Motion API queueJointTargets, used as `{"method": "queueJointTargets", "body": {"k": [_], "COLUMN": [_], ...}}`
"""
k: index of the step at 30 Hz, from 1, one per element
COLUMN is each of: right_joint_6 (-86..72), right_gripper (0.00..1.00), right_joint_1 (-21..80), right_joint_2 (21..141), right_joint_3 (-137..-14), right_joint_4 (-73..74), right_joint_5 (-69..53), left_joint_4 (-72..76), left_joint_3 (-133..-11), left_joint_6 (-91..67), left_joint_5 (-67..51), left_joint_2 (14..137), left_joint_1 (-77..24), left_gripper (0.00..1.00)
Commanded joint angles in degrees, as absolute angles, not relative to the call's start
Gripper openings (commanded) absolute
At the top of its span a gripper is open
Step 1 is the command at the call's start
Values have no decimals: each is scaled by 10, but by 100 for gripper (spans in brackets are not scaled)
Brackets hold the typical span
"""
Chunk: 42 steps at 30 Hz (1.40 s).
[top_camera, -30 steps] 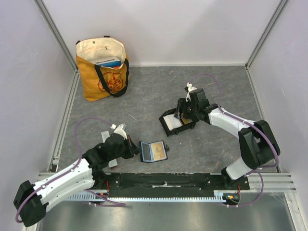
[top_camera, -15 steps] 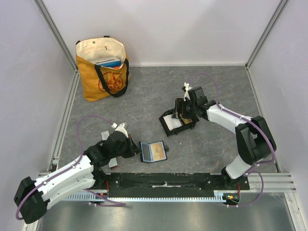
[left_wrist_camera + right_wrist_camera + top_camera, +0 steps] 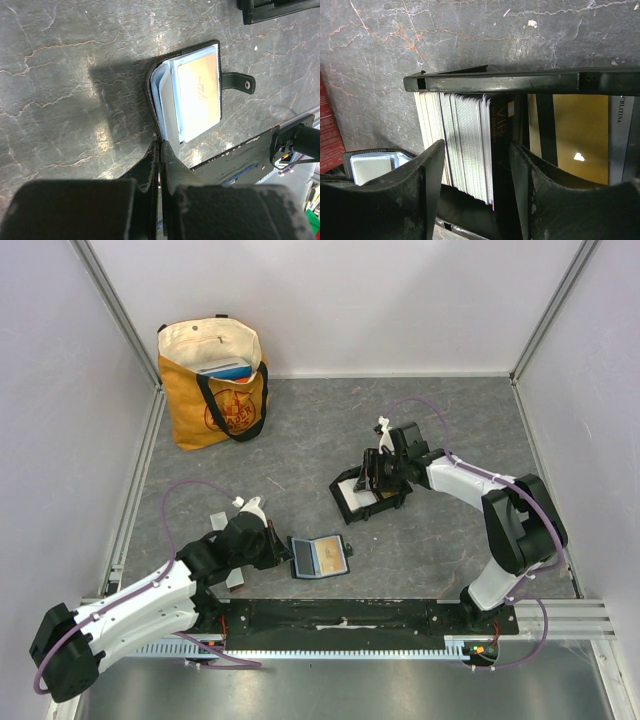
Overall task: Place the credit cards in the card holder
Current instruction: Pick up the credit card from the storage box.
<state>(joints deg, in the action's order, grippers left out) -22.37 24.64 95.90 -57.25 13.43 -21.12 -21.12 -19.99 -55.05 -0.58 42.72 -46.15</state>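
One small shift since a second ago. The right gripper (image 3: 373, 476) has crept a little toward the far left over the card holder (image 3: 350, 510), and the left arm has stayed still at the folding wallet (image 3: 320, 556). Holder and wallet themselves haven't moved on the table (image 3: 440, 430).

My read: the right side has just finished dropping a card and is backing off, while the left is steadying the wallet for the next pull.

The right claw is released, fingers standing apart above the holder with nothing pinched that I can see. The left gripper (image 3: 160, 144) is clenched, tips at the wallet's left edge; I can't tell if it nips the cover.

The credit cards sit mostly in the holder, about mid-table and slightly right. There's a stack of pale cards (image 3: 452, 137) on edge in one compartment with a dark card at its end, and an orange-gold card (image 3: 580, 132) lying flat in the other.

Materials:
- The holder is rigid black plastic with low straight walls.
- The cards are thin, stiff and glossy.
- The wallet, close to the near edge and left of centre, is soft black with clear sleeves and a snap tab, and an orange card shows through a sleeve.
- The tabletop is a dark marbled sheet, matte.
- The tote bag (image 3: 215, 390) in the far left corner is limp mustard canvas.
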Motion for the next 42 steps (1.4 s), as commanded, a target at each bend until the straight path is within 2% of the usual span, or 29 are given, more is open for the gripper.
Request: {"method": "queueJointTargets", "body": {"k": [1, 11, 21, 27, 30, 37, 39, 42], "right_joint_6": [-232, -230, -224, -203, -187, -183, -185, -188], "right_gripper": [59, 48, 22, 19, 14, 13, 5, 2], "right_joint_1": [247, 246, 246, 246, 246, 246, 246, 246], "right_joint_2": [940, 932, 933, 922, 918, 925, 925, 919], "right_joint_3": [-590, -580, -579, -597, -610, -620, -618, -616], "right_joint_4": [127, 132, 134, 150, 166, 178, 178, 178], "right_joint_5": [-244, -236, -211, -178, -164, -192, -199, -193], "left_joint_4": [-214, -215, -214, -213, -213, -213, -211, -209], "left_joint_3": [-220, -218, -216, -216, -214, -212, -211, -211], "left_joint_6": [-563, -563, -565, -566, -566, -566, -566, -566], "left_joint_5": [-19, -25, -26, -27, -28, -28, -28, -29], "left_joint_2": [428, 425, 426, 427, 425, 423, 423, 424], "left_joint_1": [-461, -463, -462, -463, -462, -462, -463, -462], "left_gripper": [2, 2, 2, 2, 2, 2, 2, 2]}}
